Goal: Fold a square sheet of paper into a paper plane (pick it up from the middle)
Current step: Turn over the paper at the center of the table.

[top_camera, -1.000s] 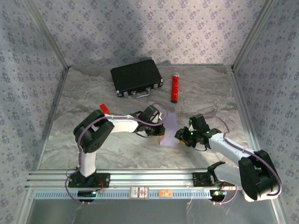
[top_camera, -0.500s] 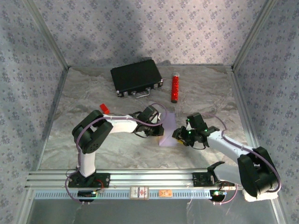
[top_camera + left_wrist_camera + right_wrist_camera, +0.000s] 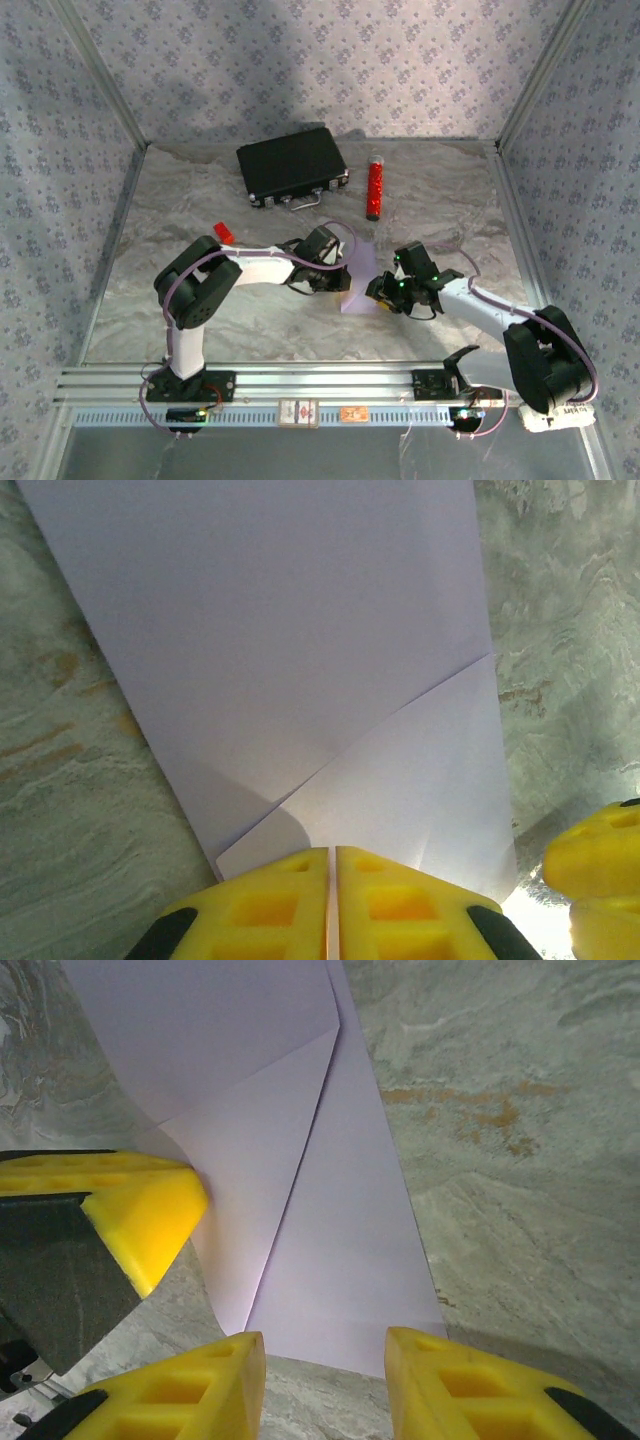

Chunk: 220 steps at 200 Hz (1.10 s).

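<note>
— Where is the square sheet of paper (image 3: 362, 278)?
— Mid-table (image 3: 200, 200), nearer than the black case (image 3: 292, 163), one corner folded over, between both grippers.
— And those?
— The left gripper (image 3: 333, 900) is pinched tight on the sheet's edge. The right gripper (image 3: 325, 1370) stands partly apart, astride another edge.
— Smaller things?
— A red cylinder (image 3: 375, 190) beside the case, and a red block (image 3: 223, 232) behind the left arm (image 3: 200, 285).

left gripper (image 3: 332, 852) closed tight — right gripper (image 3: 325, 1345) spread (facing each other).
</note>
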Motion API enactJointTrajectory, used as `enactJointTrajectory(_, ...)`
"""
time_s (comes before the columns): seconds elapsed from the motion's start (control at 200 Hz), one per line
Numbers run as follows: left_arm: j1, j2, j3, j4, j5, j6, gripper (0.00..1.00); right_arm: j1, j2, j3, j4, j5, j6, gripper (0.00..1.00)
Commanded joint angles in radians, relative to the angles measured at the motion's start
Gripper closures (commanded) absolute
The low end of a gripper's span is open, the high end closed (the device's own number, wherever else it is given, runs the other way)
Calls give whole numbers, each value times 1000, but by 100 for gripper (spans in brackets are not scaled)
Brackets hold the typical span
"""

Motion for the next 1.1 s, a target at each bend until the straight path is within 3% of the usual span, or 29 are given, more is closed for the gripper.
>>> enactJointTrajectory(0.0, 5, 2, -20, -15, 18, -14, 90, 8, -11, 7, 3, 21, 27, 62)
enactJointTrajectory(0.735, 3, -18, -52, 32, 16, -39, 90, 9, -62, -11, 2, 7, 30, 61)
enactJointTrajectory(1.094, 3, -17, -42, 22, 24, -34, 90, 17, 21, 22, 36, -21, 28, 61)
